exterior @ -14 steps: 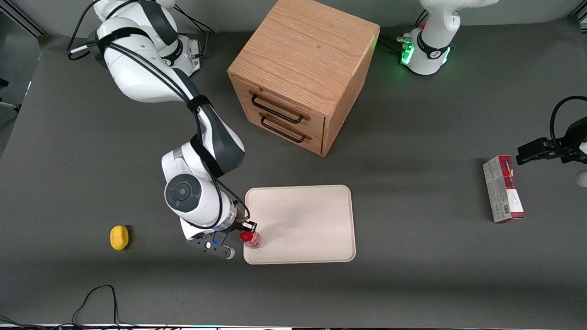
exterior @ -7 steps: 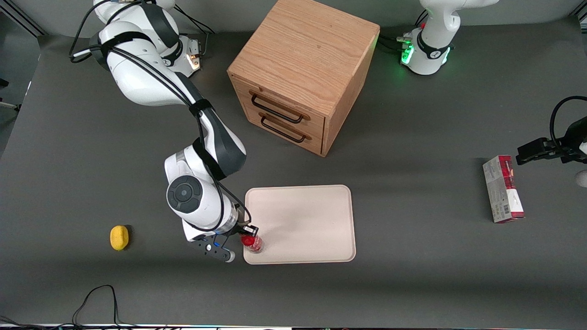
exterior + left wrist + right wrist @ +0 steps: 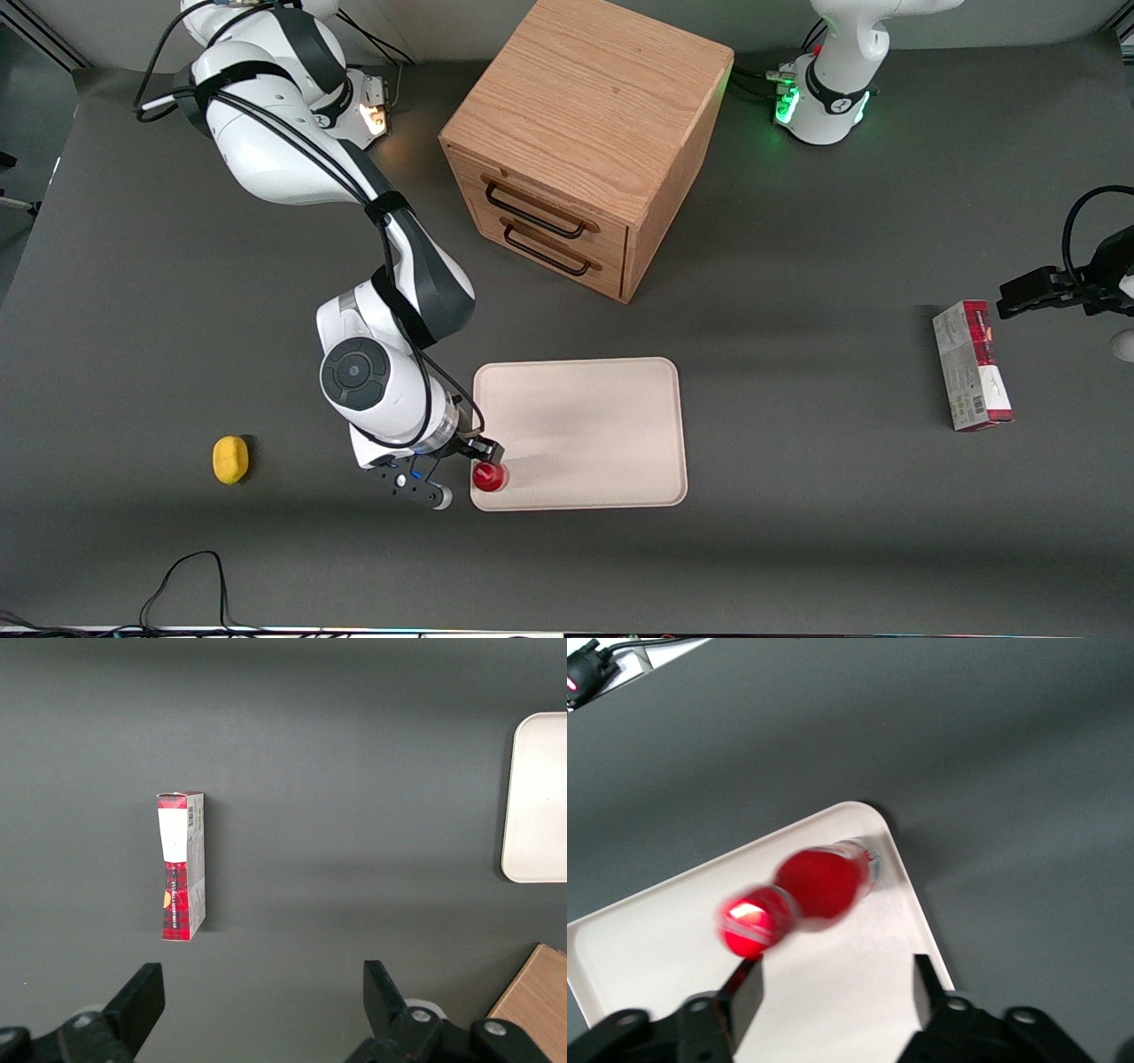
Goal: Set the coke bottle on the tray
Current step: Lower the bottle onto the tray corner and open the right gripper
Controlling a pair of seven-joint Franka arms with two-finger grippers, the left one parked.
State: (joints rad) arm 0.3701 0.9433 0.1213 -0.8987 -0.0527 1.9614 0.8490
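The coke bottle point(image 3: 489, 477) is seen on the tray point(image 3: 602, 425), blurred, just inside its corner nearest the gripper point(image 3: 461, 461), whose fingers point(image 3: 926, 992) are spread and released, so toppling over the rim is risked.

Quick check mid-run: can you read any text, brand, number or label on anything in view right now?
None can be read.
Coke bottle, on the tray: lettering blurred.
Red-and-white carton: printing and barcode too small.
Wooden drawer cabinet: no text visible.
The right arm's hand hangs open above the bottle.
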